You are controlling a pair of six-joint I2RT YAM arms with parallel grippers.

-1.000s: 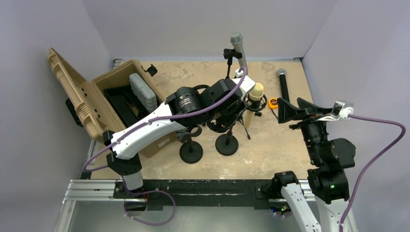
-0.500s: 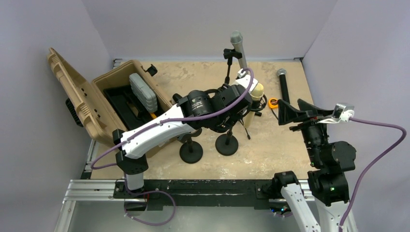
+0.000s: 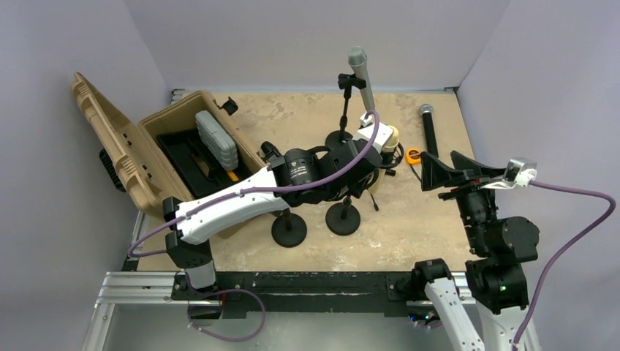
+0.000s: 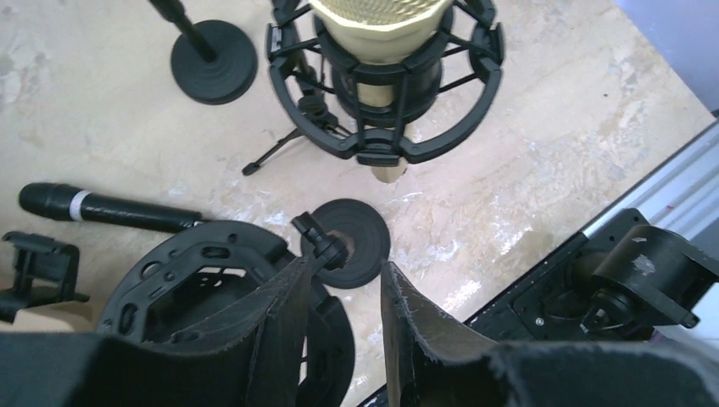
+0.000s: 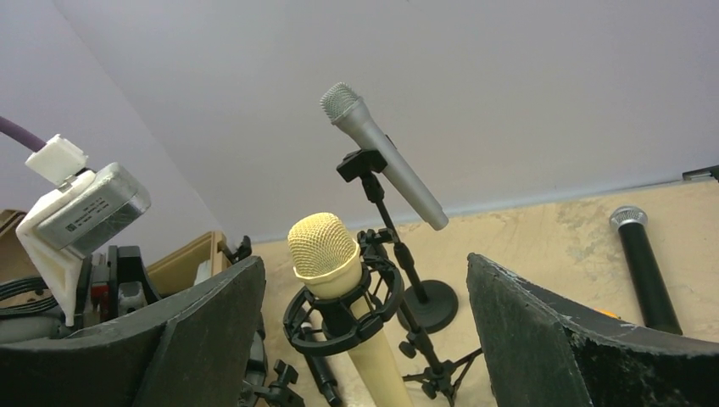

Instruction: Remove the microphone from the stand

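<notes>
A gold microphone (image 3: 390,137) stands upright in a black shock mount (image 5: 339,318) on a tripod stand at mid-table. My left gripper (image 4: 343,271) is open and empty, above and just left of the mic; its view looks down on the gold head (image 4: 379,34). In the top view the left wrist (image 3: 369,135) sits beside the mic. My right gripper (image 3: 431,172) is wide open and empty, to the mic's right, with the mic (image 5: 322,246) framed between its fingers but apart from them. A silver microphone (image 3: 360,73) is clipped tilted on a stand at the back.
A black microphone (image 3: 430,131) lies at the back right beside an orange tape measure (image 3: 413,155). Another black mic (image 4: 102,208) lies under my left arm. Two empty round-base stands (image 3: 289,229) (image 3: 343,218) stand in front. An open tan case (image 3: 168,153) sits at the left.
My left arm has shifted only slightly, its wrist still beside the gold microphone. The right arm has barely moved.
</notes>
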